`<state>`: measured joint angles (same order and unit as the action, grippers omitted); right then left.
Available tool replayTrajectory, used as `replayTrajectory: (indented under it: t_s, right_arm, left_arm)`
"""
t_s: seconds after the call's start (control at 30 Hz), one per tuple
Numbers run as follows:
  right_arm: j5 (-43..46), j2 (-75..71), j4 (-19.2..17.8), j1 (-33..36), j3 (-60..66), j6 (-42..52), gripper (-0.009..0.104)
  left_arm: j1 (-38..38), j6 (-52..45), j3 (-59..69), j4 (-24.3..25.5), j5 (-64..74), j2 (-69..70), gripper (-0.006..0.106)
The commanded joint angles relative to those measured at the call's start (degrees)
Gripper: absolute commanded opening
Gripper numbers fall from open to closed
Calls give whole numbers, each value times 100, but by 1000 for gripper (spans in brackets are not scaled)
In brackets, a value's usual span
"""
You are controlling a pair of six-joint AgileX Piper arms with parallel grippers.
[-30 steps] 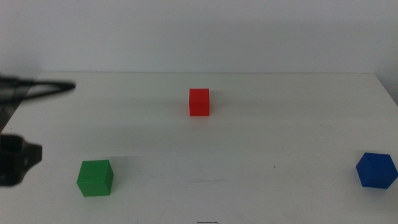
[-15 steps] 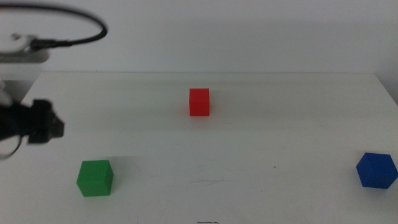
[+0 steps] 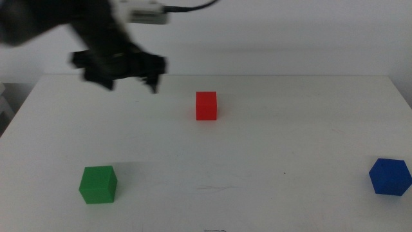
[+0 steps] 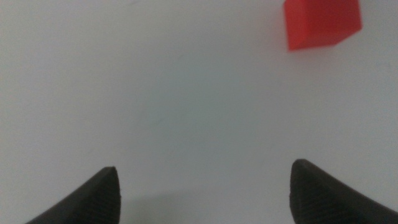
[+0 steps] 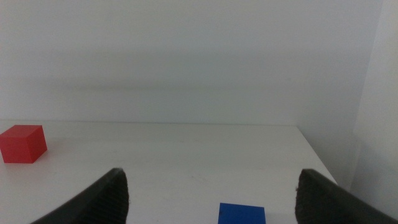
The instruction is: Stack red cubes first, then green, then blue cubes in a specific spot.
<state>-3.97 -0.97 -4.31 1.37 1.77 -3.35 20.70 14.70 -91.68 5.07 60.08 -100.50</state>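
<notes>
Nearing red cube (image 3: 206, 106), left gripper (image 3: 132, 73)

matte red cube (image 3: 206, 106), green cube (image 3: 98, 185), blue cube (image 3: 389, 176); smooth white table (image 3: 270, 148).

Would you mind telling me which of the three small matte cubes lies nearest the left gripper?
The small matte red cube: the left gripper, jaws open, is still well above and left of it, while the green cube and blue cube sit farther off.

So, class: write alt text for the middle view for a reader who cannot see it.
The left gripper, blurred, hangs over the far left of a white table, left of the red cube. The green cube sits near left, the blue cube near right.
</notes>
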Motion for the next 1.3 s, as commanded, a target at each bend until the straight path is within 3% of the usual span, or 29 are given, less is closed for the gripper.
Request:
replayTrajectory:
  t_s: [0.0,0.3,0.47,1.13,1.27]
  right_arm:
    - [454,-88,-24,10,-115,54,94]
    - [454,-88,-24,10,-115,54,94]
    - [454,-88,-24,10,-115,54,94]
    - [454,-88,-24,10,-115,54,94]
    - [454,-88,-24,10,-115,54,94]
  left_arm:
    - [185,215,-948,77,205,-394,93]
    - [603,403,-4174,-262,1463,-2763,93]
    - [731,582,-5240,-314,1544,-3459,93]
    - [738,1028,-5549,-259,730,-4208,92]
    - [718,1065,-5549,-259,680,-4277,85]
